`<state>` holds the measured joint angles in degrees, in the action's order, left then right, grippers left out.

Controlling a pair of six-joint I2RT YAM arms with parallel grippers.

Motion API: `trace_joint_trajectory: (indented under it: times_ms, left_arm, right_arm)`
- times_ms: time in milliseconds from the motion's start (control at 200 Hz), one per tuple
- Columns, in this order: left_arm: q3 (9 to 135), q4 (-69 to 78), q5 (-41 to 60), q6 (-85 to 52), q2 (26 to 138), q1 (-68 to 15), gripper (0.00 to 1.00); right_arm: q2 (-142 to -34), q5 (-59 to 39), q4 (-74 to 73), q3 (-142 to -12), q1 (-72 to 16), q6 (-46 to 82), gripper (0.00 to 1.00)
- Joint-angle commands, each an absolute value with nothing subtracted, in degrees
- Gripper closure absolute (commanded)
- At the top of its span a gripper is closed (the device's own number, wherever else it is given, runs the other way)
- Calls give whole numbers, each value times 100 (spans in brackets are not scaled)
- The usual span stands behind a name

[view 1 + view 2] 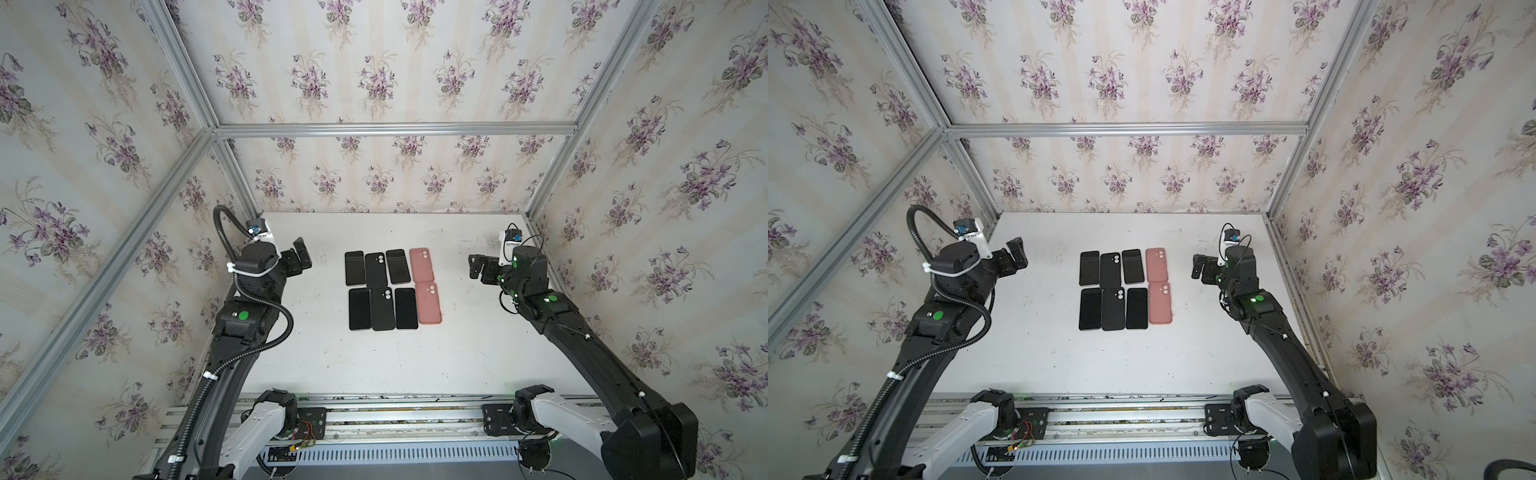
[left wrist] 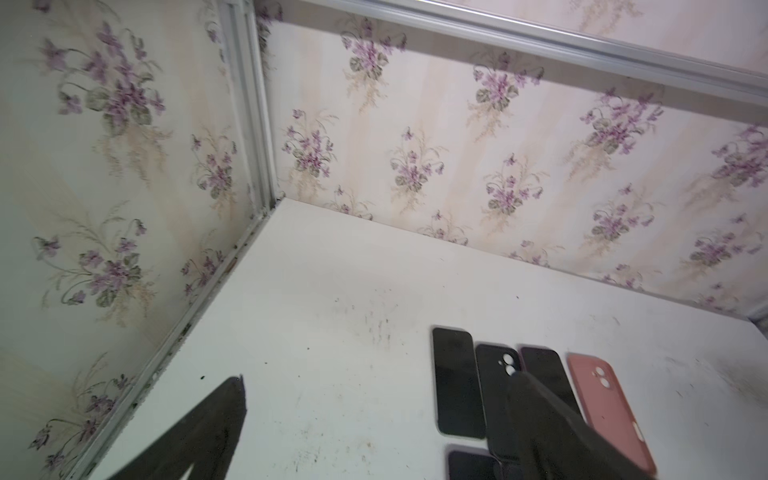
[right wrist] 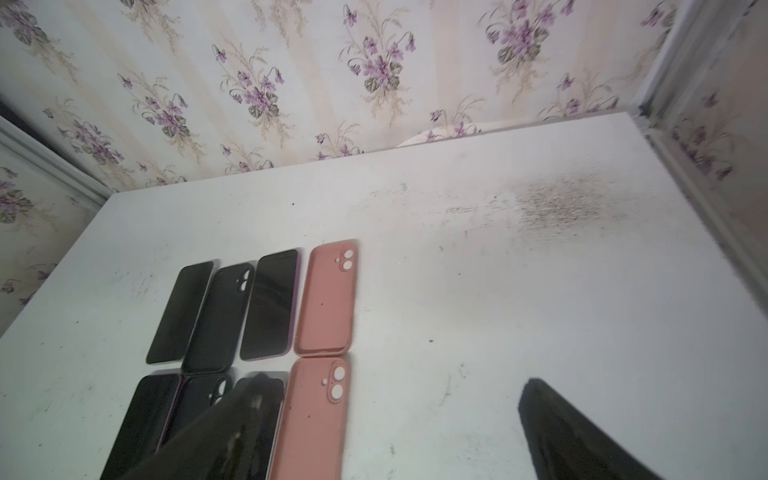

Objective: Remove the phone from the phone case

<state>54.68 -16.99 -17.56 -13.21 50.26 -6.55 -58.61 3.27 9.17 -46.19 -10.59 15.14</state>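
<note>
Two rows of flat things lie mid-table in both top views. Each row holds a black phone (image 1: 354, 268), a black phone case (image 1: 376, 270) with table-white showing through its camera holes, another phone (image 1: 395, 266) and a pink phone case (image 1: 422, 264), hollow side up. The front row's pink case (image 3: 316, 419) looks empty too. My left gripper (image 1: 302, 257) hangs open to the left of the rows, holding nothing. My right gripper (image 1: 476, 268) hangs open to their right, also holding nothing. In the wrist views both the left gripper (image 2: 376, 386) and the right gripper (image 3: 395, 382) frame bare table and some of the things.
The white table (image 1: 457, 353) is scuffed, with a dark smudge (image 3: 561, 208) near its back right corner. Floral walls with aluminium framing (image 1: 395, 129) close in the left, back and right. A rail (image 1: 395, 415) carrying both arm bases runs along the front edge.
</note>
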Motion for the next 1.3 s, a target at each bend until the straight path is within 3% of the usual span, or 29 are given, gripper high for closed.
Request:
trace_joint_trajectory:
  times_ms: [0,215,445,924,1294]
  left_arm:
    - [4692,-669,-2337,-922,4588,-527,0]
    - [2695,806,-2075,-453,4017,-288,0]
    - [1769,1951,-1296,-577,4582,-56,0]
    - [1380,4084,-795,16,5881,-48,0]
    - [1776,5002,5,167,7504,-45,0]
  right_arm:
    - [-5450,995,741,-4359,-953,1186,0]
    - [-5153,1609,553,-3804,-723,915,0]
    - [-5311,2036,-583,-2894,-721,634,0]
    - [-5494,1406,-2296,-1923,-722,626,0]
    - [-6854,1275,-3854,-1827,-729,95,1]
